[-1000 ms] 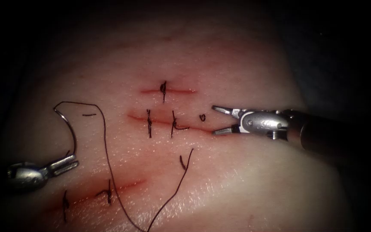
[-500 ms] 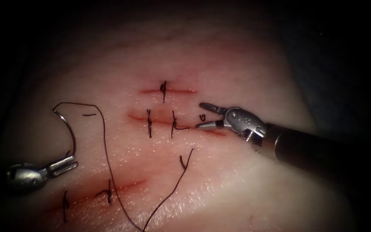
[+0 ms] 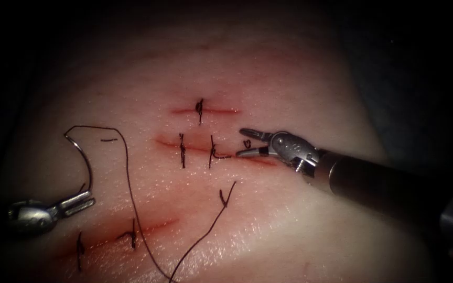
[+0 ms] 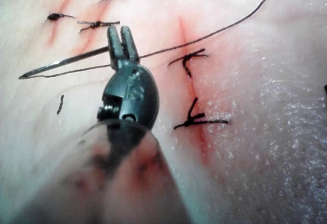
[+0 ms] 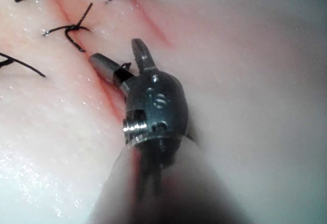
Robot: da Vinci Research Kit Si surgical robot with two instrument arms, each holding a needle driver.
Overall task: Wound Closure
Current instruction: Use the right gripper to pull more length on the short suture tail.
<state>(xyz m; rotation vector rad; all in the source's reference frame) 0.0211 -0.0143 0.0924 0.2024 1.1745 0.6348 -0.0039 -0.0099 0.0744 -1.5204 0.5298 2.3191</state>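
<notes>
On the tissue (image 3: 289, 84) my left tool (image 3: 91, 199) lies at the lower left. Its jaws are shut on the curved needle (image 3: 86, 157) near the end away from the thread. The needle arcs up above the tissue, free of it. In the left wrist view the same tool (image 4: 118, 29) grips the needle (image 4: 66, 63). The thread (image 3: 132, 204) runs from the needle's upper end down the tissue and back up to a loose end (image 3: 226, 196). My right tool (image 3: 240, 142) stands open at the right end of the middle cut (image 3: 200, 148). A short thread stub (image 3: 246, 142) sits between the jaws of this tool (image 5: 116, 50).
An upper cut (image 3: 216, 110) carries one stitch, and the middle cut holds two stitches (image 3: 182, 150). The lower cut (image 3: 153, 228) at the left has two stitches with red fluid along it. The tissue falls off into dark at the right.
My right tool has moved left to the middle cut's right end, tilting down, and its jaws have narrowed around the thread stub. The left tool and needle have stayed still.
</notes>
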